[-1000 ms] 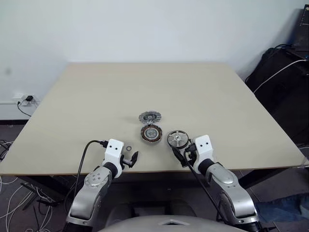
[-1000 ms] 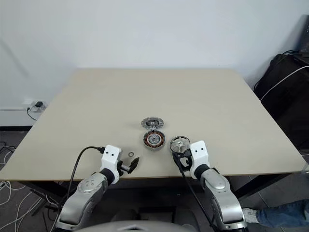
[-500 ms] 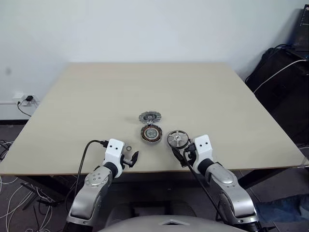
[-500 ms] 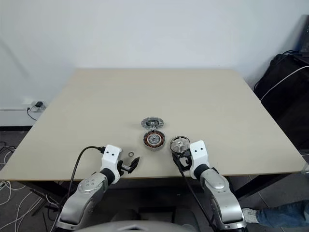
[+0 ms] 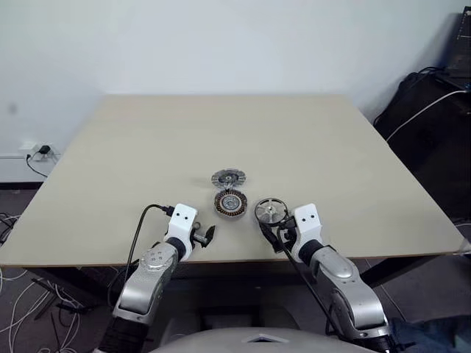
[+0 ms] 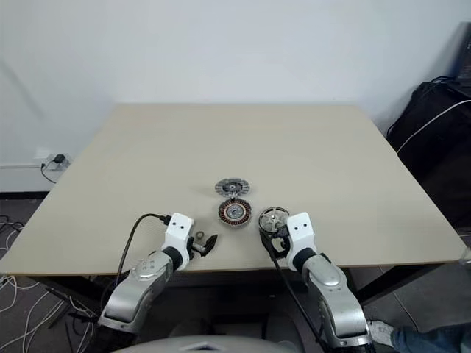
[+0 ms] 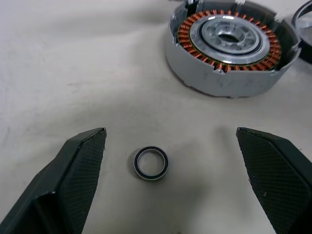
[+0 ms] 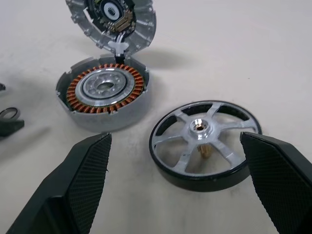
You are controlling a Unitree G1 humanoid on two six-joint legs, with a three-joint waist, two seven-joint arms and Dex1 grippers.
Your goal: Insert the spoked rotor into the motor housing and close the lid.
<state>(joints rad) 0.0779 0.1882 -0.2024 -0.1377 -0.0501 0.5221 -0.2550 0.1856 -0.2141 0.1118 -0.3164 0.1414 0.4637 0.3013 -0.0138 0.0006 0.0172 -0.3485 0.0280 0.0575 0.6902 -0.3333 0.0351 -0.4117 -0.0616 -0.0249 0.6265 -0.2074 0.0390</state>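
Beige table [image 5: 221,132], white wall [image 5: 221,44], wall socket [image 5: 33,151], floor cables [image 5: 15,294]

Counter [image 5: 147,147]: plain pale beige, matte. Motor housing [image 7: 231,45]: silver-grey wall, ring of copper-orange windings, shiny silver centre. Lid [image 8: 114,22]: silver-grey, radial segments round rim, dark patch at middle. Spoked rotor [image 8: 204,144]: glossy black rim, silvery spokes, brass-coloured dot at hub. Small ring [image 7: 151,163] between left hand's fingers: black band, silver edge. Left hand [image 7: 165,185] fingers [image 7: 73,175]: black, fine cross-hatch texture. Right hand [image 8: 175,190] fingers [image 8: 83,175]: same black cross-hatch. White casings behind both hands.
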